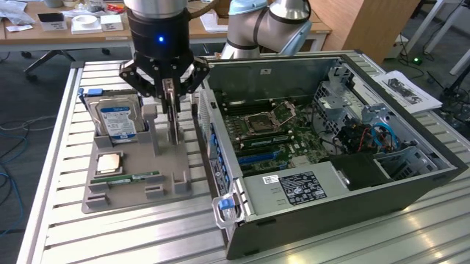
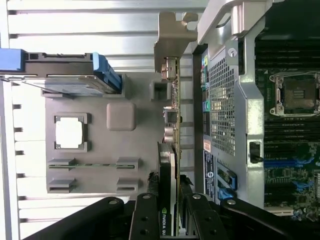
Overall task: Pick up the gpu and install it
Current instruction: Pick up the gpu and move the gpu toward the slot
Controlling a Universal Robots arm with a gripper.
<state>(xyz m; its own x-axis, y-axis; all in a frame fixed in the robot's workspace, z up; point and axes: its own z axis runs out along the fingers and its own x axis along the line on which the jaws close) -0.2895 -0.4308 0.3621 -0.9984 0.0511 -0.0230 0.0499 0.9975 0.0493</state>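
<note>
The gpu point(image 1: 174, 122) is a thin dark card standing edge-on and upright over the grey holder tray point(image 1: 176, 184), beside the open computer case point(image 1: 411, 181). My gripper point(image 1: 171, 91) comes down from above and is shut on the card's upper edge. In the wrist view the gpu point(image 2: 171, 125) runs away from the fingers point(image 2: 148, 212), with its silver end bracket point(image 2: 172, 35) at the far end. Whether its lower edge still sits in the tray's slot I cannot tell.
On the tray stand a hard drive point(image 1: 118, 118) with a blue-white label, a CPU point(image 1: 109, 163) and a green memory stick point(image 1: 136, 178). Inside the case lies the motherboard point(image 1: 276, 135) with blue slots point(image 1: 258, 157). Everything rests on a slatted metal table point(image 1: 110, 236).
</note>
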